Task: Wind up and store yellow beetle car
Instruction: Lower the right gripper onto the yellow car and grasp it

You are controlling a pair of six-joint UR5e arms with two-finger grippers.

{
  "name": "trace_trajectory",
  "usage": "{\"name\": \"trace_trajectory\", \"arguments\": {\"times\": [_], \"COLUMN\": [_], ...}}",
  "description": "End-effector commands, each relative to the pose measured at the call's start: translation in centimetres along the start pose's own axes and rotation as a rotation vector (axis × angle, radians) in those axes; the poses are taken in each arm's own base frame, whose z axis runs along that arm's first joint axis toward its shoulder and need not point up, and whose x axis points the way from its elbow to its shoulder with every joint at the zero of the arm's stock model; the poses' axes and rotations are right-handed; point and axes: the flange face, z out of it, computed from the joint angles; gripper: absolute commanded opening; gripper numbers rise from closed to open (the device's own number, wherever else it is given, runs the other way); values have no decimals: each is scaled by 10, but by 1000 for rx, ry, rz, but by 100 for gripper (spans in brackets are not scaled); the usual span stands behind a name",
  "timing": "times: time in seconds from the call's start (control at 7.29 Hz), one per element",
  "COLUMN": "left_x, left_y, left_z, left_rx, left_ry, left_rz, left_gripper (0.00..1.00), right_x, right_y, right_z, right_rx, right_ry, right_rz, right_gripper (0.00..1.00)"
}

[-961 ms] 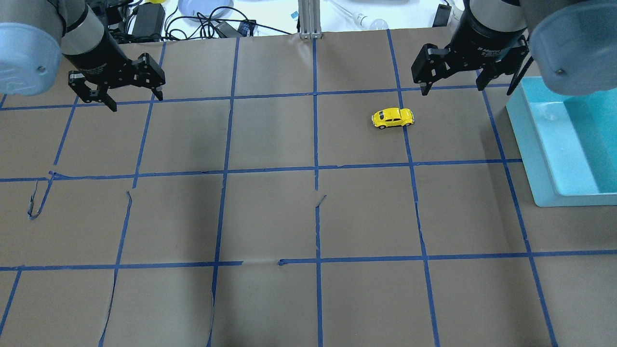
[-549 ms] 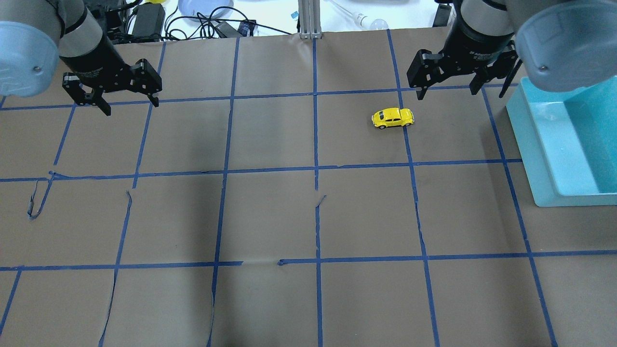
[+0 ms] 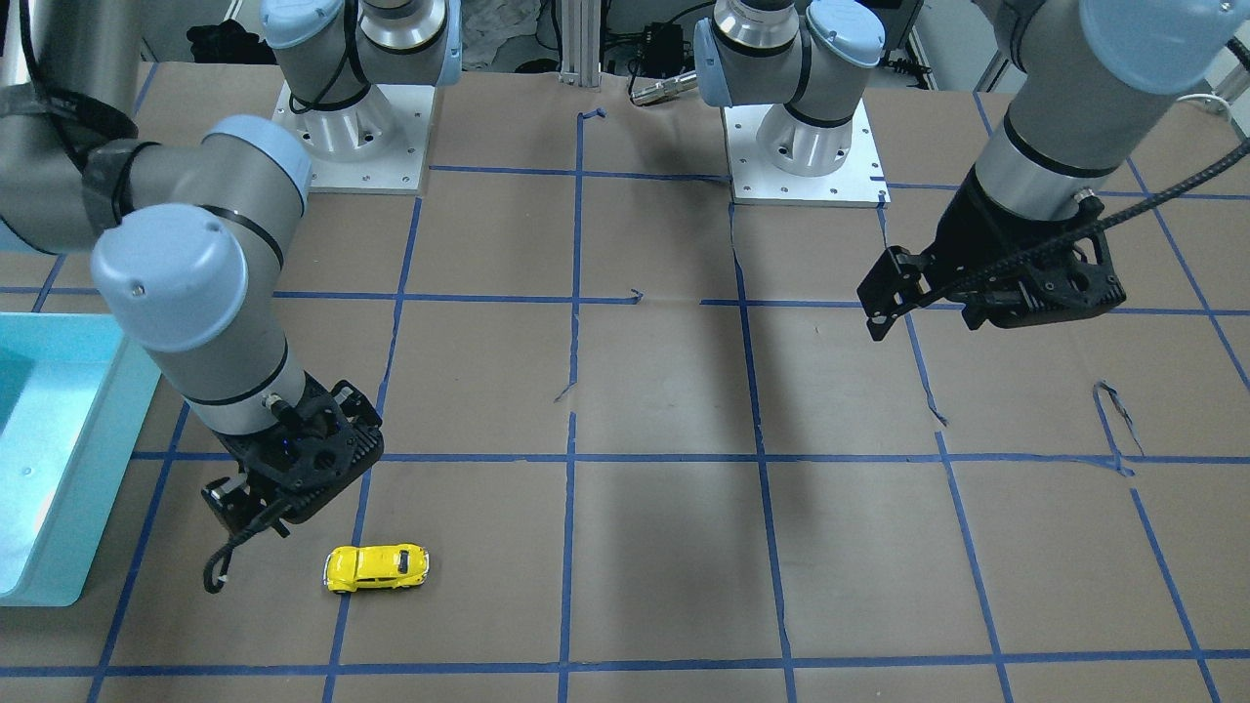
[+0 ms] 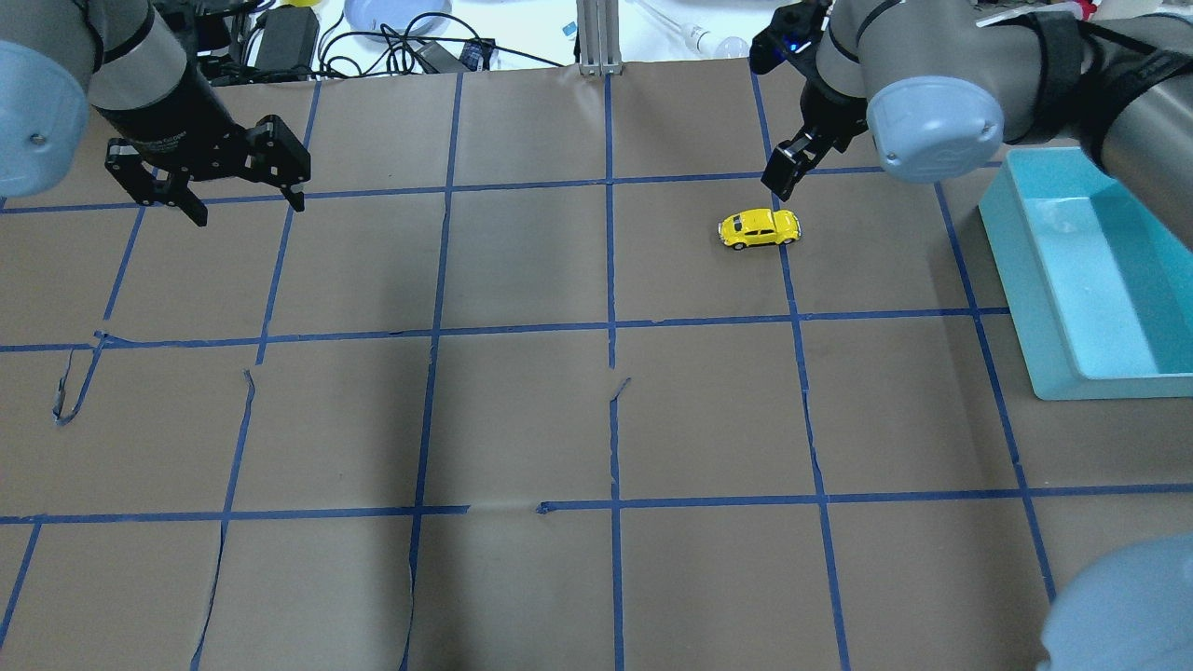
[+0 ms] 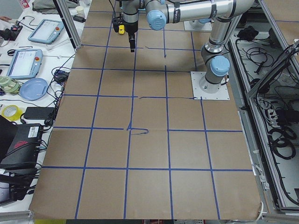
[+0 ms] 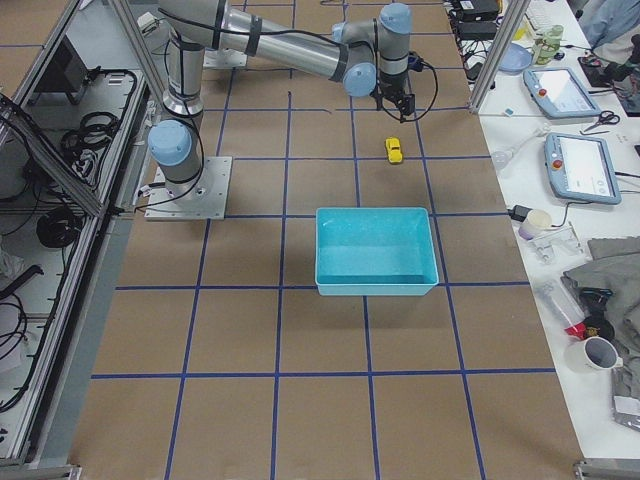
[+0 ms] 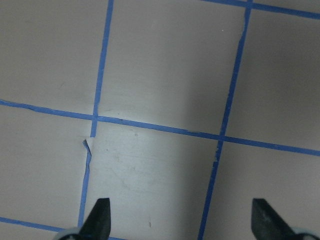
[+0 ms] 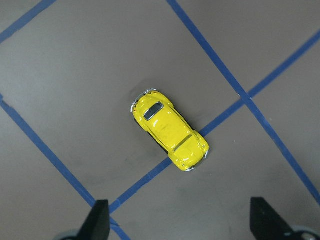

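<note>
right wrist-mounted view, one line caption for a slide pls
Open right pincer hovers over the yellow beetle car, which sits across a blue tape line.

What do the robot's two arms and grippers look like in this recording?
The left arm and right arm are silver-grey tubes with rounded pale blue joint caps. The left gripper and right gripper are black and angular, with two slim fingers each. A ribbed black cable runs to the left wrist; a thin black cable dangles by the right gripper.
</note>
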Motion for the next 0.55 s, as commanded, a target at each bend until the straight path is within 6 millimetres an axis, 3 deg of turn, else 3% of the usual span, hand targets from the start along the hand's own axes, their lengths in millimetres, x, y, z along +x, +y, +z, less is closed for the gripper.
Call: {"name": "trace_trajectory", "arguments": {"times": [0.0,0.14,0.41], "left_x": [27,29,29], "left_y": [16,20,22], "left_z": [-1,3,2], "left_rx": [-20,-36,-34], "left_ry": [16,19,16], "left_rz": [51,52,54], "left_gripper": [100,100,100], "right_x": [5,11,13], "right_y": [-8,-11,-12], "right_z": [58,79,110], "right_rx": [5,-1,-6], "right_ry": [-57,-34,-57], "right_rz": [-444,-607,-682], "right_gripper": [100,100,100]}}
